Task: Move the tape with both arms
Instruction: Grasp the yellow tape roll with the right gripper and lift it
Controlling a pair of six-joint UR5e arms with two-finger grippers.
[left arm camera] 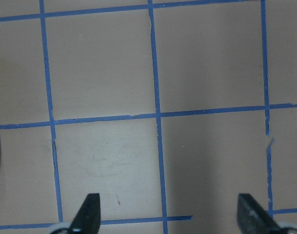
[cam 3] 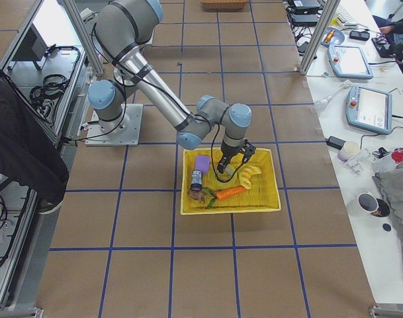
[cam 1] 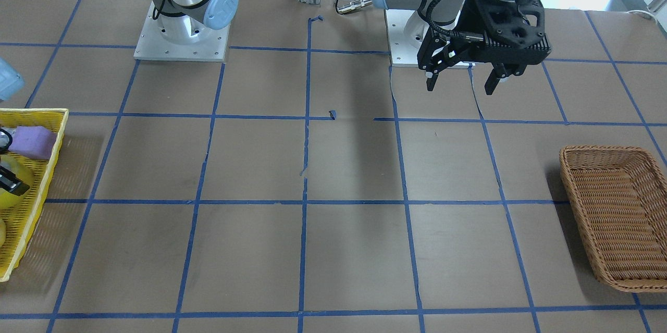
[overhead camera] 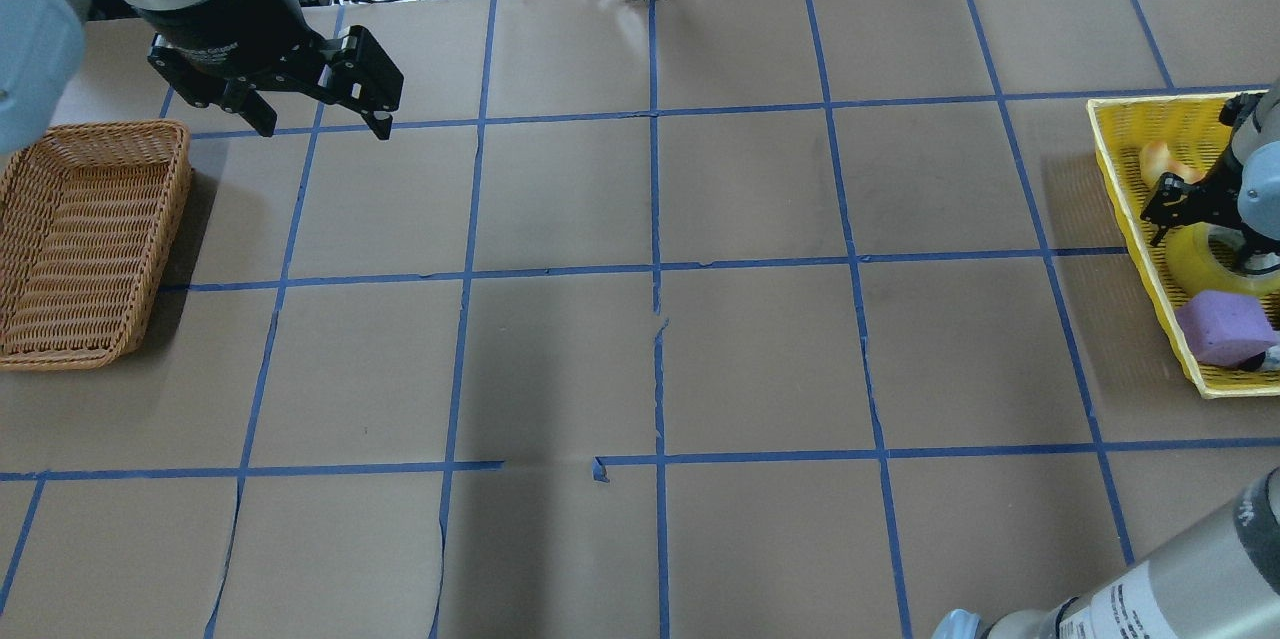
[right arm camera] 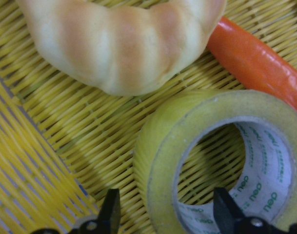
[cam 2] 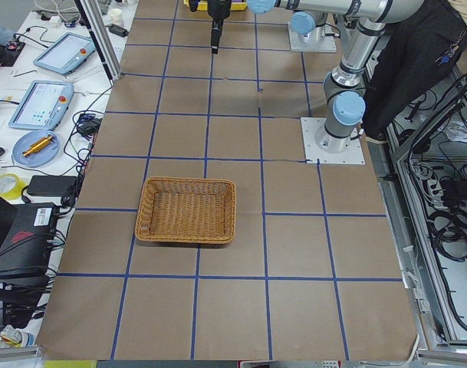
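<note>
The tape, a glossy yellow roll with a white printed core, lies flat in the yellow basket; it also shows in the overhead view. My right gripper is down in the basket, open. One finger is outside the roll's wall and the other is over the core hole, and neither visibly touches it. My left gripper is open and empty. It hovers above the bare table beside the wicker basket and is far from the tape.
The yellow basket also holds a purple sponge, a bread roll and an orange carrot close to the tape. Blue tape lines grid the brown table. Cables and devices lie beyond the far edge.
</note>
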